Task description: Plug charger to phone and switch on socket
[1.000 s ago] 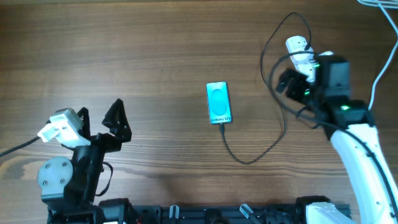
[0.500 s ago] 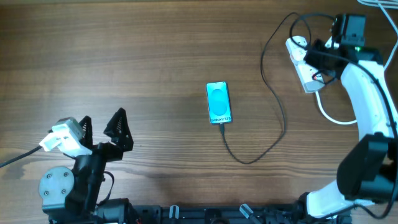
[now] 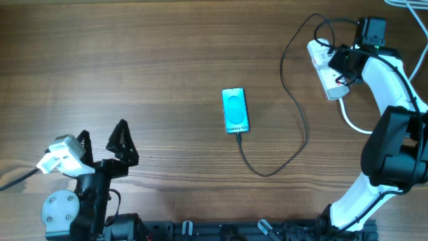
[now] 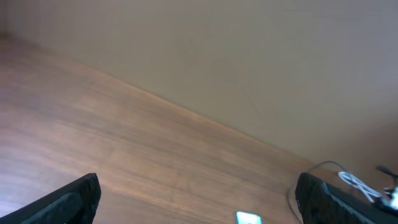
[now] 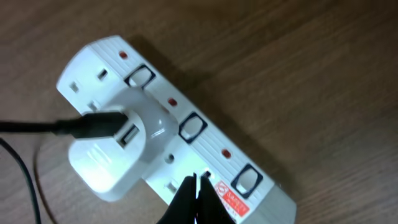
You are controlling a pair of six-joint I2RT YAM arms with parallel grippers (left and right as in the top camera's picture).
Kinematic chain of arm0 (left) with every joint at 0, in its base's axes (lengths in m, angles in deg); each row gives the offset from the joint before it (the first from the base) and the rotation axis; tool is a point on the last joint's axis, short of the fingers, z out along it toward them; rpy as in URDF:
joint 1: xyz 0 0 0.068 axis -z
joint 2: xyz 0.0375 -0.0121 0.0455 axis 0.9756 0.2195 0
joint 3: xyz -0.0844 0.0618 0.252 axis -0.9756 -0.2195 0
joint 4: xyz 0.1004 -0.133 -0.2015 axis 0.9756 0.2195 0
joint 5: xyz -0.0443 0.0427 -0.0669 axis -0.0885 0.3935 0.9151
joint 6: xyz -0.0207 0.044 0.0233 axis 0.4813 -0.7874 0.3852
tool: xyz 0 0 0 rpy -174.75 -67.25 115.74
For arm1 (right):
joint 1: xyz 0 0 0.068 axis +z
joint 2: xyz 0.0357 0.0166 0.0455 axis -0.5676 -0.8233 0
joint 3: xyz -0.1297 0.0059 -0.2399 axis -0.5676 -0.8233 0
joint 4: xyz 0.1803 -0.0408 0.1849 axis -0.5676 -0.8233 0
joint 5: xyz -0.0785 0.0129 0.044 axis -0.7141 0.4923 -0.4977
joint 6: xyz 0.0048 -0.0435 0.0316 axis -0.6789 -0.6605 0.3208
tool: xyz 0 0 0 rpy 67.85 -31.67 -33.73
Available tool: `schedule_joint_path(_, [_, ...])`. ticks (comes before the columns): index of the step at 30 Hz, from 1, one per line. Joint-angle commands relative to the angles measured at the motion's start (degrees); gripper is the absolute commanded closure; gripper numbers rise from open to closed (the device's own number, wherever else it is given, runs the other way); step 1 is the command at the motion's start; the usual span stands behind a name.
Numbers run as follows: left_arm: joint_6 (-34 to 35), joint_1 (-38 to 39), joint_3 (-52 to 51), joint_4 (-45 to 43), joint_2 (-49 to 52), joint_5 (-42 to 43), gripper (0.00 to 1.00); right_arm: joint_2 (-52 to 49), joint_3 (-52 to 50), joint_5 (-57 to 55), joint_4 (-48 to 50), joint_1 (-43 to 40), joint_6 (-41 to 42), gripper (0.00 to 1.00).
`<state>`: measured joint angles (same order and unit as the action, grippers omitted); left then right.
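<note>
The phone (image 3: 235,110) lies flat mid-table with its turquoise screen up; its top edge also shows low in the left wrist view (image 4: 249,218). The charger's thin black cable (image 3: 267,173) runs from the phone's near end, loops right and climbs to the white adapter (image 5: 118,149), which is plugged into the socket (image 3: 322,67). The socket (image 5: 205,118) is a white strip with three rocker switches and red marks. My right gripper (image 5: 198,186) is shut, its tips over the strip's face beside the nearest switch (image 5: 247,179). My left gripper (image 3: 103,142) stands open near the front left, holding nothing.
A thick white mains cord (image 3: 354,124) curves off the socket toward my right arm. The same white cord (image 3: 401,7) lies at the far right corner. The table's far edge meets a plain wall (image 4: 249,62) in the left wrist view.
My right arm has swung down from beside the socket to over it, and its jaws have closed. The left arm has drawn back slightly toward the front left, still open.
</note>
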<state>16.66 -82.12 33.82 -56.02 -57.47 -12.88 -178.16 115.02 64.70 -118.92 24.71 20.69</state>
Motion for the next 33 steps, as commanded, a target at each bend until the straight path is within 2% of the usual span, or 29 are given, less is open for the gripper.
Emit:
schedule_joint_path(1, [-0.9, -0.3, -0.7, 1.4, -0.5, -4.0, 0.00, -2.3, 1.1, -1.8, 1.6, 0.0, -0.2, 0.96])
schedule_joint_path(7, [-0.9, -0.3, -0.7, 4.9, -0.5, -4.0, 0.00, -4.0, 1.1, -2.3, 4.9, 0.0, -0.2, 0.95])
schedule_joint_path(14, [-0.9, -0.3, -0.7, 12.9, -0.5, -4.0, 0.00, -4.3, 1.1, -2.2, 7.8, 0.0, -0.2, 0.95])
schedule_joint_path(20, [-0.9, -0.3, -0.7, 14.1, -0.5, -4.0, 0.00, -7.5, 1.1, -1.6, 8.0, 0.2, -0.2, 0.95])
schedule_joint_path(33, [-0.9, -0.3, -0.7, 14.1, -0.5, -4.0, 0.00, -7.8, 1.1, -1.3, 8.9, 0.5, -0.2, 0.95])
